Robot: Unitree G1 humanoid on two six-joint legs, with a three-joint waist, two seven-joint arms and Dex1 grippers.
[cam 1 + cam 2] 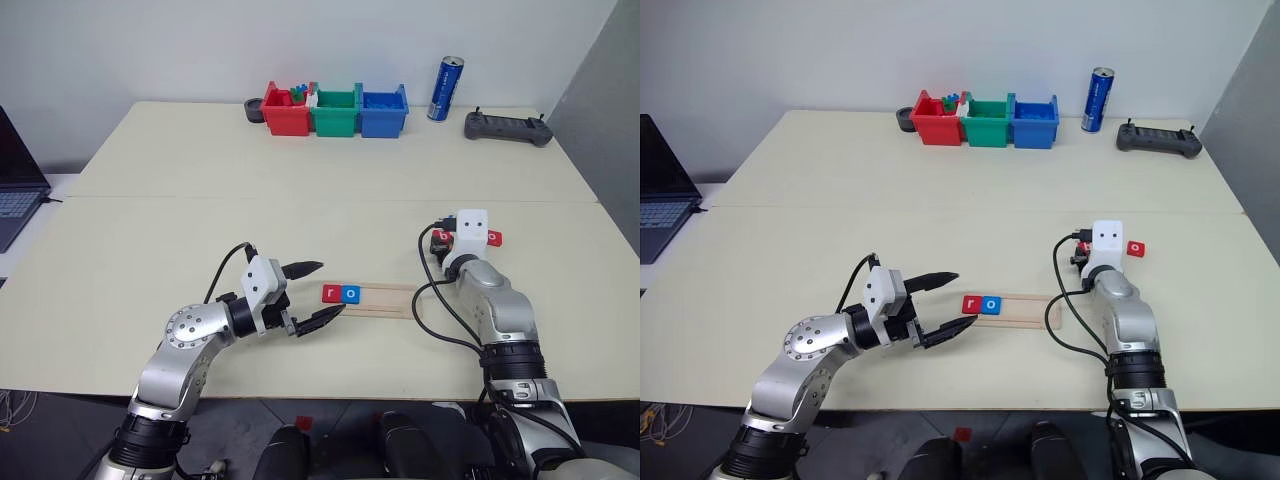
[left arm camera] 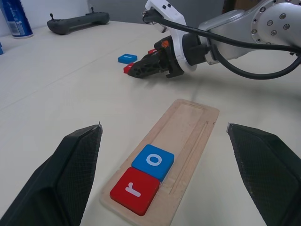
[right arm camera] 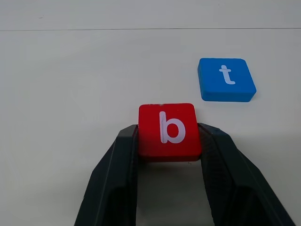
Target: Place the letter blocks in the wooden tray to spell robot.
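The right end effector [image 3: 170, 141] clamps the smooth square red b block [image 3: 169, 129] beyond the grooved pale wooden tray [image 2: 188, 132] (holding r, o); the left end effector [image 1: 318, 292] gapes beside the tray

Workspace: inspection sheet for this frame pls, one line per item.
Surface: pale table, seam across it.
Job's things: wooden tray holds red r block and blue o block at its left end; red b block and blue t block on the table; red o block beside the right wrist.
Clutter: three bins, can, controller, dark round object.
Grippers: left gripper open, beside the tray; right gripper shut on the b block.
Cables: black cable looping over the tray's right end.
Surroundings: laptop, white wall.
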